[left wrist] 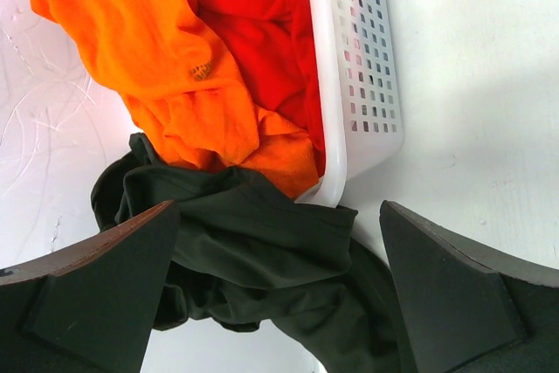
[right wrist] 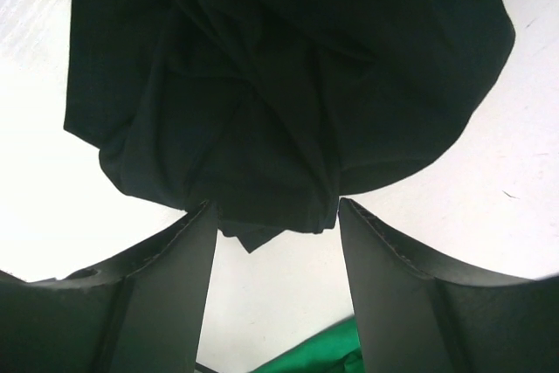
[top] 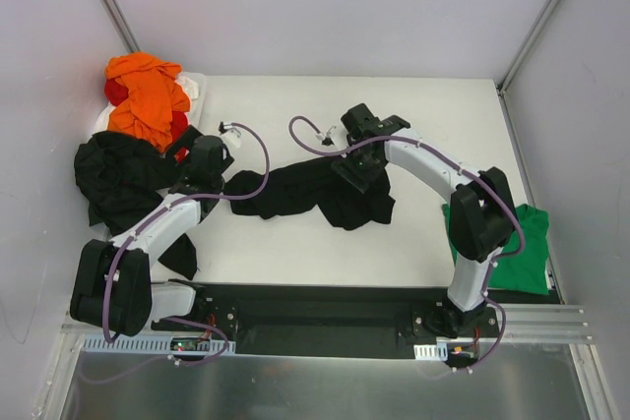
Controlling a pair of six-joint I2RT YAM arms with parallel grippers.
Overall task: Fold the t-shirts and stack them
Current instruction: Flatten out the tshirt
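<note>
The basket sits at the tabletop's far left corner, holding an orange shirt and a red shirt. Just in front of it lies a crumpled black heap, with the left pincer above it, released and spread wide. Right of the basket, mid-tabletop, a black shirt lies rumpled; the right pincer is closing on a bunched fold of it at its right end. Farthest from the basket, at the right edge, lies a green shirt.
</note>
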